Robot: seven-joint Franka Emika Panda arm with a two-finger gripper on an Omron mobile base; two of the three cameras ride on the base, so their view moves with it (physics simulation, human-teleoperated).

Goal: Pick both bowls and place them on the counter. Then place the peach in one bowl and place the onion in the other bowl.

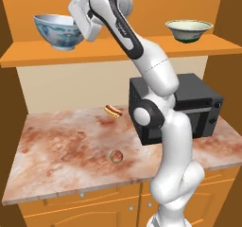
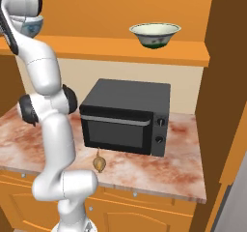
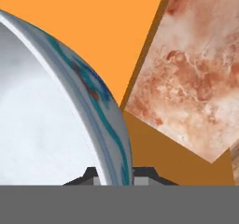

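The pincer (image 3: 114, 174) is squeezed tight on the rim of the white and blue bowl (image 1: 57, 30), up on the orange shelf (image 1: 108, 51).

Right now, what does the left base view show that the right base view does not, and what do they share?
Left base view alone: the peach and the hot dog on the counter, and the end effector at the blue-patterned bowl. Right base view alone: the onion before the microwave. Shared: that microwave, the counter, the shelf and the cream bowl.
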